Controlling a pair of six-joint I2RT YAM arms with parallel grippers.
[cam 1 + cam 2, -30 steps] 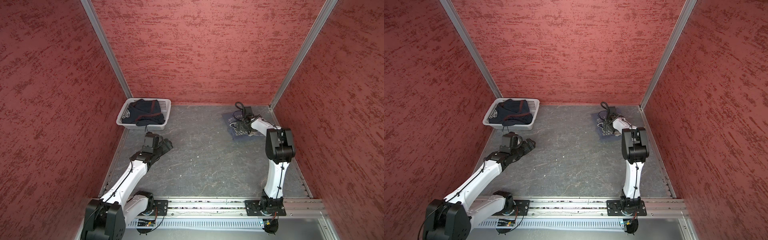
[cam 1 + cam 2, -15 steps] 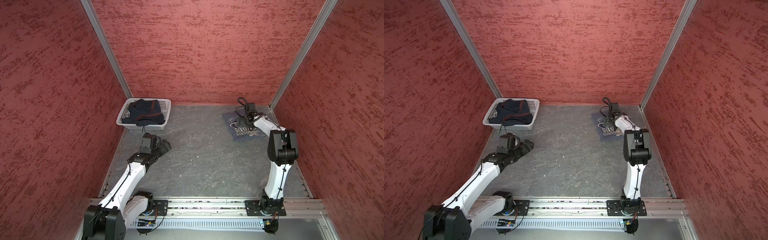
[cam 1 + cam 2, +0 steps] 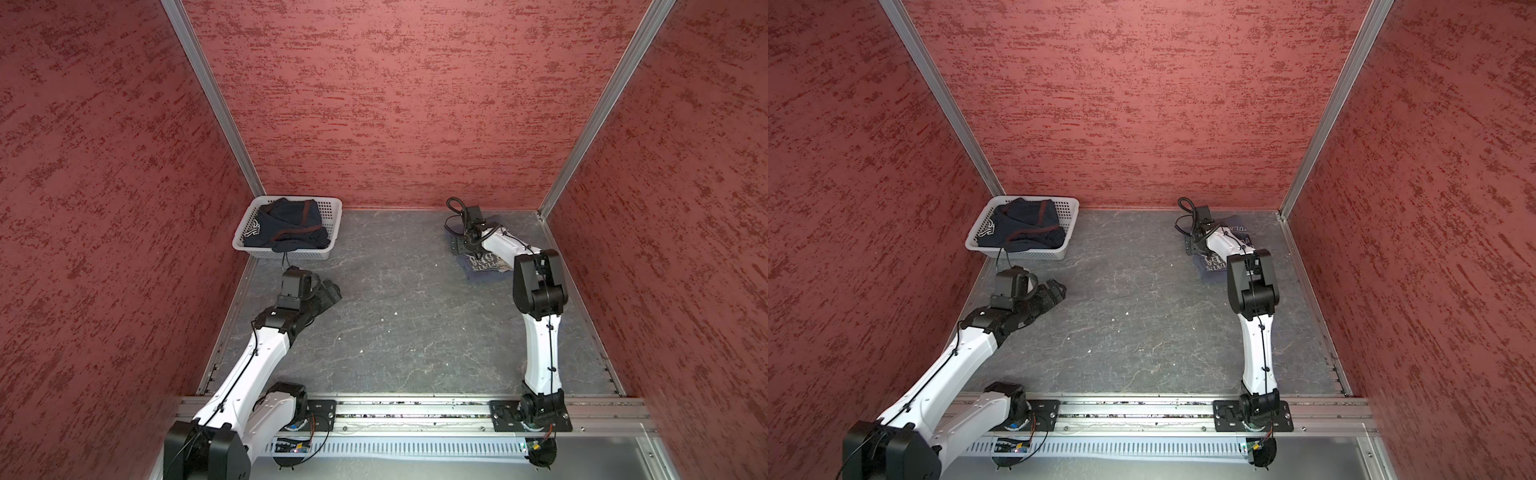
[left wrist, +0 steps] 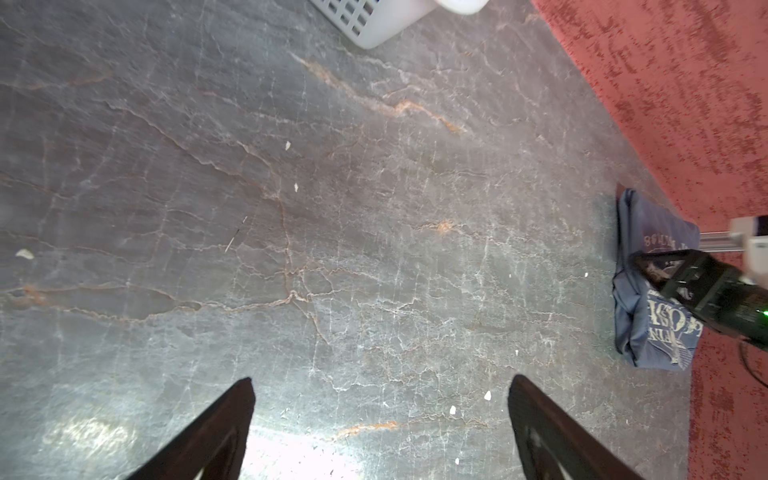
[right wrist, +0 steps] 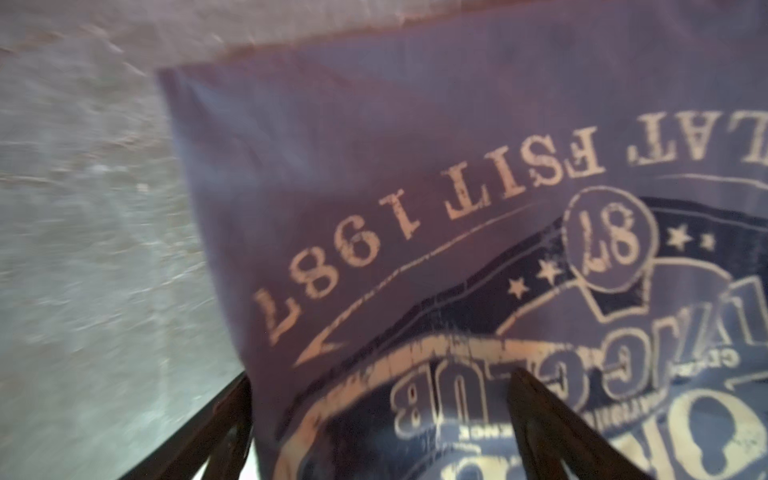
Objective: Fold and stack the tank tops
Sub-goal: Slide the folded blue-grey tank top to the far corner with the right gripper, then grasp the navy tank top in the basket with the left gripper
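Observation:
A folded slate-blue tank top (image 3: 486, 266) (image 3: 1214, 264) with whitish lettering lies flat at the back right of the table. My right gripper (image 3: 462, 246) (image 3: 1194, 246) hangs open at its left edge. In the right wrist view the right gripper (image 5: 380, 378) has one finger beside the cloth's edge and the other over the print (image 5: 415, 187). The dark navy tank top (image 3: 286, 226) (image 3: 1021, 226) with maroon trim lies crumpled in the basket. My left gripper (image 3: 332, 289) (image 3: 1057, 289) (image 4: 380, 382) is open over bare table, just in front of the basket.
The white perforated basket (image 3: 332, 208) (image 3: 1069, 208) stands in the back left corner, its corner (image 4: 374, 29) showing in the left wrist view. Red walls close in three sides. A metal rail (image 3: 415, 409) runs along the front edge.
The slate-blue top, flat under the right gripper a second ago, still lies flat. The right gripper has shifted to its left edge. The left gripper has hardly moved.

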